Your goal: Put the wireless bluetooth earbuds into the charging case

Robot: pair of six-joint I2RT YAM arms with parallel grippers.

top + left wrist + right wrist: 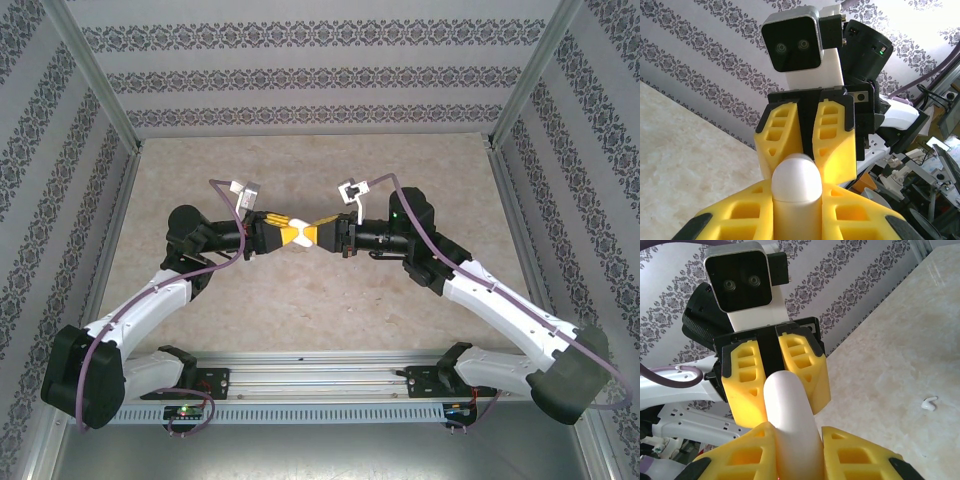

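Pinched aloft by left fingers (735,212) at one end, right fingers (860,455) opening at the other: white case (300,236), seemingly closed. Loose on table (900,355): one whitish earbud (929,403). Opening and inserting probably all left.

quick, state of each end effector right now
left end effector: closed on the case
right end effector: opening around the same case
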